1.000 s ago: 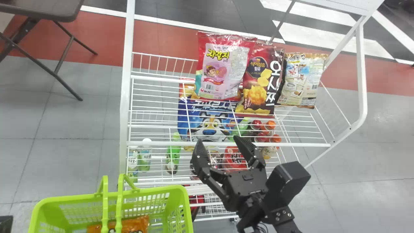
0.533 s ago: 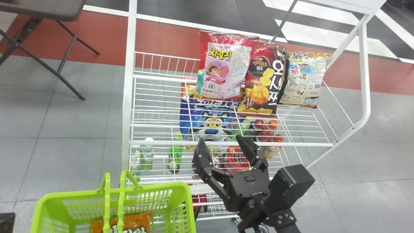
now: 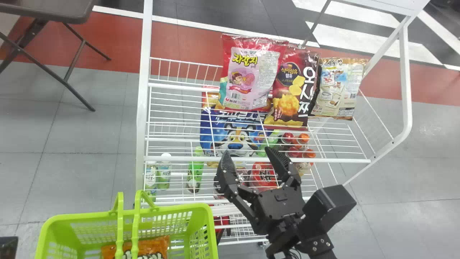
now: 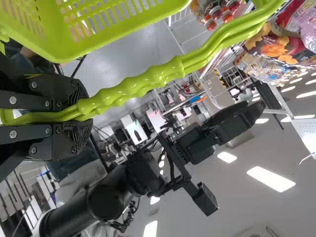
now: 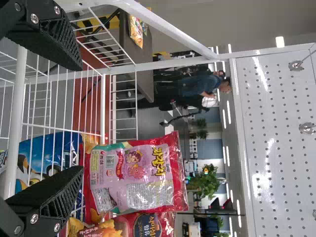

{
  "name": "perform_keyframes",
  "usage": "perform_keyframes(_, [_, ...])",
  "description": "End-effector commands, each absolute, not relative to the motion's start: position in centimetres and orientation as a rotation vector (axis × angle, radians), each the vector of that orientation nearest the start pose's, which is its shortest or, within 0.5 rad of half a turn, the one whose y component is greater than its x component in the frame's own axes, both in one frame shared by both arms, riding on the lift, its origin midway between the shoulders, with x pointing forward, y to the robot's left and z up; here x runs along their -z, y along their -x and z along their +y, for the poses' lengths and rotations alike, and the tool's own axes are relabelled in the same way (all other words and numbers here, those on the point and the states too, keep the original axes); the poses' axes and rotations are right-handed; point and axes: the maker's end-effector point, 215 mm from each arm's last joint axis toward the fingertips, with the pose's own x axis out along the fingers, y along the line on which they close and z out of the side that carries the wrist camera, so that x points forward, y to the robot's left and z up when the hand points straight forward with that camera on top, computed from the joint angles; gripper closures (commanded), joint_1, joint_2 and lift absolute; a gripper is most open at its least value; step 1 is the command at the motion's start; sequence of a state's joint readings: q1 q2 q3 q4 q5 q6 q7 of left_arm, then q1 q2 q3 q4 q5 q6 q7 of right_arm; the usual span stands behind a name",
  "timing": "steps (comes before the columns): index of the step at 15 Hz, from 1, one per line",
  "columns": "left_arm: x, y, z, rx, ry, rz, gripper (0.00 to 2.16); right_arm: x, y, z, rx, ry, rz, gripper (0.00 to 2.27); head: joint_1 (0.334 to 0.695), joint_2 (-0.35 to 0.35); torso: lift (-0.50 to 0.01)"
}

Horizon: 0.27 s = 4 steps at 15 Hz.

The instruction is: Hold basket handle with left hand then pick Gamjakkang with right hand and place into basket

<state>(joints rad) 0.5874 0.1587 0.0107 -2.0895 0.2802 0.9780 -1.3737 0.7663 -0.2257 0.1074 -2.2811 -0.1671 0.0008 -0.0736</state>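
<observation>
Black right tool (image 3: 248,153) has edged forward, fingers spread, while the left tool (image 4: 79,116) grips the basket handle (image 4: 143,82).

Korean lettering (image 3: 245,59) on snack bags (image 3: 271,77)

In the head view, the open right claw (image 3: 248,152) sits slightly farther forward and to the right over the white rack (image 3: 179,158) than before. The green basket (image 3: 172,208) is a touch farther forward too, its orange bag (image 3: 154,244) with it.
</observation>
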Motion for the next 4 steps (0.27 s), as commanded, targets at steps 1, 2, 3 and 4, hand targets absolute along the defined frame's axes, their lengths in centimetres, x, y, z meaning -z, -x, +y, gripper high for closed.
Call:
perform_keyframes(1, [40.99,-17.02,3.57,1.364,0.812,0.822,2.15,32.54,-36.71,-18.48,-0.151,-0.067,0.090,0.10,0.695,-0.328,-0.020])
perform_keyframes(2, [40.95,-16.97,3.52,1.367,0.813,0.822,2.15,32.54,-36.71,-18.48,-0.151,-0.067,0.090,0.10,0.695,-0.328,-0.020])
perform_keyframes(3, [40.88,-16.97,3.52,1.370,0.815,0.820,2.15,32.54,-36.71,-18.48,-0.152,-0.066,0.089,0.10,0.695,-0.328,-0.020])
perform_keyframes(4, [40.92,-16.97,3.53,1.370,0.814,0.821,2.15,32.48,-36.76,-18.48,-0.152,-0.067,0.088,0.10,0.695,-0.328,-0.020])
